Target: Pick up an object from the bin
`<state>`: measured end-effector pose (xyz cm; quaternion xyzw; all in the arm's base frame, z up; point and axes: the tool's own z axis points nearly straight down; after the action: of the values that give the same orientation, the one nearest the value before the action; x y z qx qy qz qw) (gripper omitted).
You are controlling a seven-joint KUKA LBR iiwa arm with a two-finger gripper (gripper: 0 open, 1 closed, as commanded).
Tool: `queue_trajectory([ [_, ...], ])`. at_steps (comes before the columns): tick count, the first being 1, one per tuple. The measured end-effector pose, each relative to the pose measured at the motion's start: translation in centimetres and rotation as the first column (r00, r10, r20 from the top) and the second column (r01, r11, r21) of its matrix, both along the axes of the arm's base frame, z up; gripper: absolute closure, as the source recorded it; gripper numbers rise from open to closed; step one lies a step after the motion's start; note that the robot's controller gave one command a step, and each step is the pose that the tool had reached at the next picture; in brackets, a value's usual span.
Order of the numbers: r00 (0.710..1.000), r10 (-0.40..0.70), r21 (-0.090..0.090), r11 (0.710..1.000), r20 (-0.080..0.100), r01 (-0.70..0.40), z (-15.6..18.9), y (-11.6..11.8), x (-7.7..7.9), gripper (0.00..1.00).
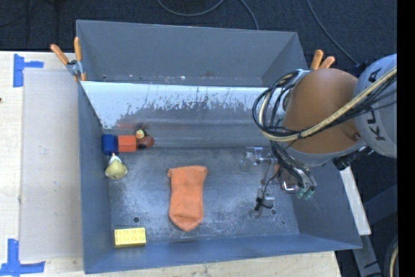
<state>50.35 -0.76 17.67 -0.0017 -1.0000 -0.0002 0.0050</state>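
My gripper hangs low over the right part of the bin floor, with bare grey metal under its dark fingertips. Nothing shows between them. An orange cloth, folded long like a sock, lies on the floor in the middle, well to the left of the gripper. No loose thing lies beside or under the gripper.
At the bin's left wall sit a small blue and orange toy and a pale yellow figure. A flat yellow brick lies in the near left corner. The arm's orange cover and cables hang over the bin's right side.
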Motion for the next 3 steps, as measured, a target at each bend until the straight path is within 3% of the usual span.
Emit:
queue_trajectory([
  [1,1.000,0.000,0.000,1.000,0.008,0.000,0.4,0.0,0.2,0.00],
  [2,0.999,-0.053,-0.002,0.999,0.005,0.053,-0.8,3.8,2.7,0.00],
  [3,1.000,0.025,0.001,1.000,0.005,-0.025,-3.5,7.1,3.4,0.00],
])
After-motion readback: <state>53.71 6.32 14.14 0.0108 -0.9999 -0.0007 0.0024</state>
